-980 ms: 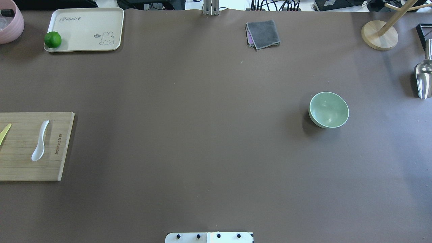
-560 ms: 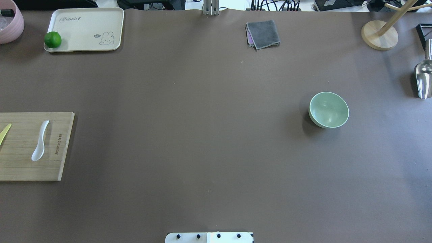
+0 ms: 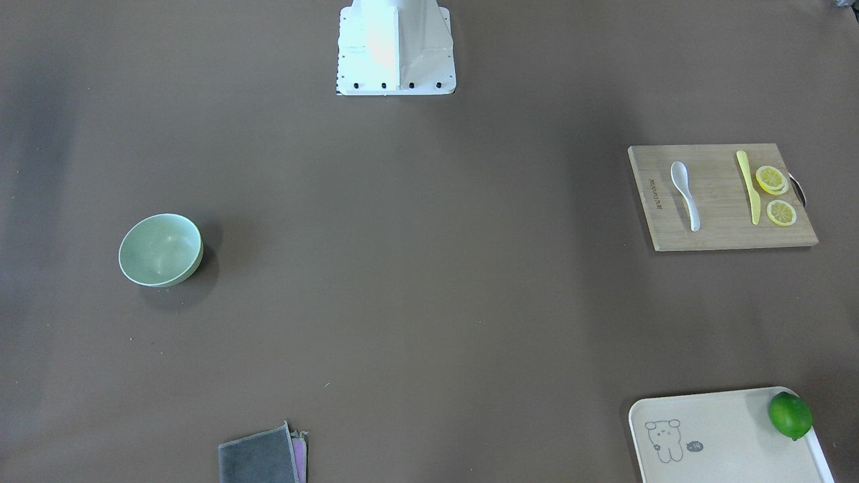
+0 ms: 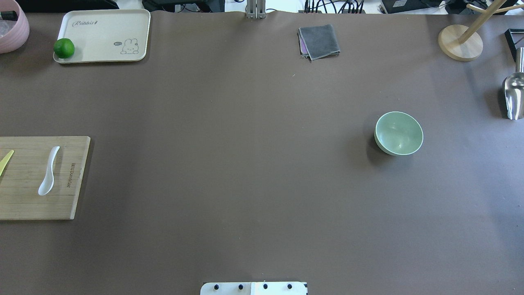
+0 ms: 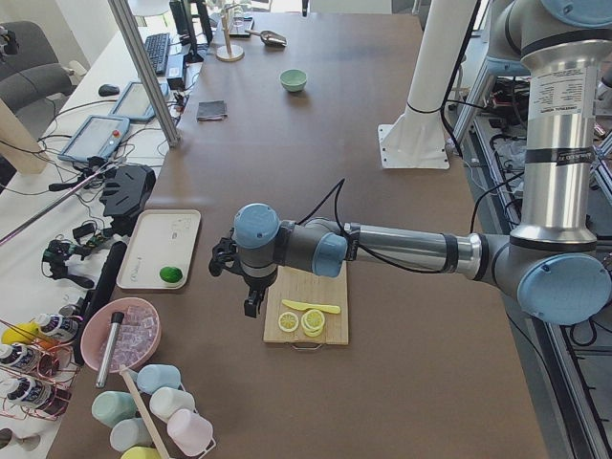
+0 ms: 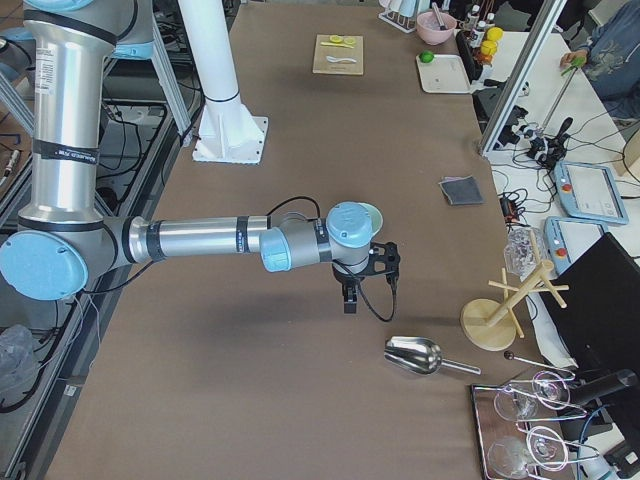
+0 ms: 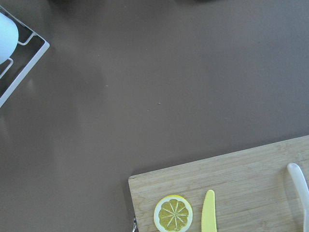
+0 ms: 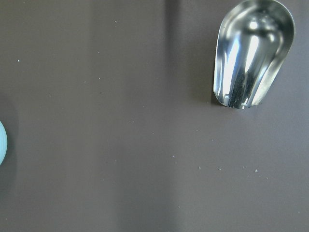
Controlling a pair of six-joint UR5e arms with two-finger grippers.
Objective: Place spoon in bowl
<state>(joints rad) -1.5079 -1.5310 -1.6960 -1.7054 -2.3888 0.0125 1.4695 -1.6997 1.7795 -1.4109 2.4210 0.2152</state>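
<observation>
Both arms stretched out level; left hand (image 5: 251, 304), right hand (image 6: 347, 299) point down, opening unreadable

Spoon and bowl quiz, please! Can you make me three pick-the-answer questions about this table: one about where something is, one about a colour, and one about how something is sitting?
1. Where is the spoon lying?
A. On the wooden cutting board
B. Inside the bowl
C. On a dinner plate

2. What colour is the knife next to the spoon?
A. Red
B. Yellow
C. Blue

3. How is the bowl sitting?
A. Right way up and empty
B. Upside down
C. Right way up and full of soup

Answers:
1. A, because the front-facing view shows the white spoon flat on the board, far across the table from the bowl.
2. B, because the slim knife on the same board is plain yellow.
3. A, because the overhead view looks straight into the open green bowl and nothing is inside.
</observation>
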